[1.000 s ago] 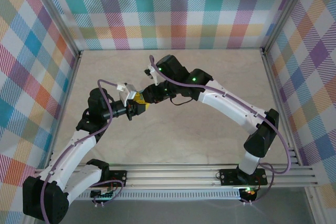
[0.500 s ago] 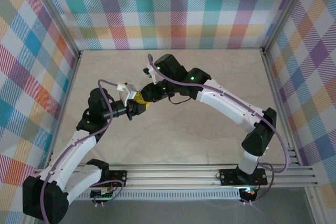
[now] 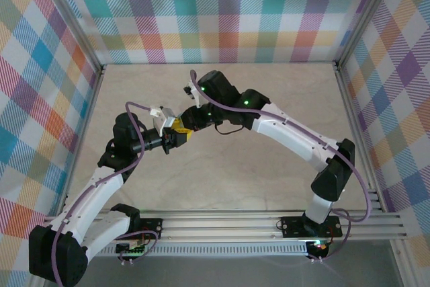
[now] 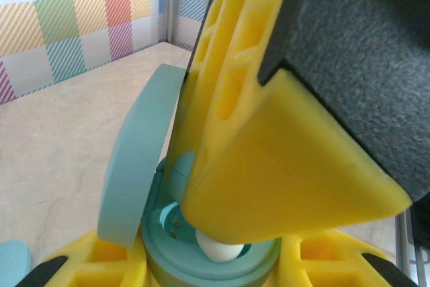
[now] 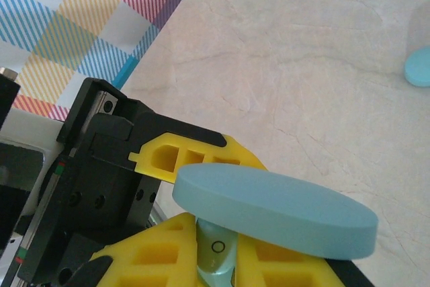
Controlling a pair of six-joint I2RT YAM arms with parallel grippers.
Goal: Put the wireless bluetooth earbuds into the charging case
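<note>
Since a second ago your right pincer (image 5: 215,247) has squeezed the last little way shut, while in the top view both arms sit almost where they were, meeting tip to tip over the middle of the counter (image 3: 269,166). Your left pincer (image 4: 209,260) is clamped nearly closed on the charging case (image 4: 201,276), its yellow fingers (image 4: 94,263) pressing the teal base from either side. The case's lid (image 4: 138,179) stands open, hinged up on the left of the base in the left wrist view. From the right wrist camera you see the same lid as a flat blue oval lying across the top of your right fingers. Your right pincer reaches down into the open base from above, closed tight on a pale earbud (image 4: 218,250). The earbud sits at the pincer's tip, inside the mouth of the case and against the inner tray. You cannot tell whether it is fully seated in its socket. A further pale blue rounded piece (image 5: 420,68) lies on the counter well apart from both pincers, cut off by the frame edge. Whether it is a case or a bud is not clear.
</note>
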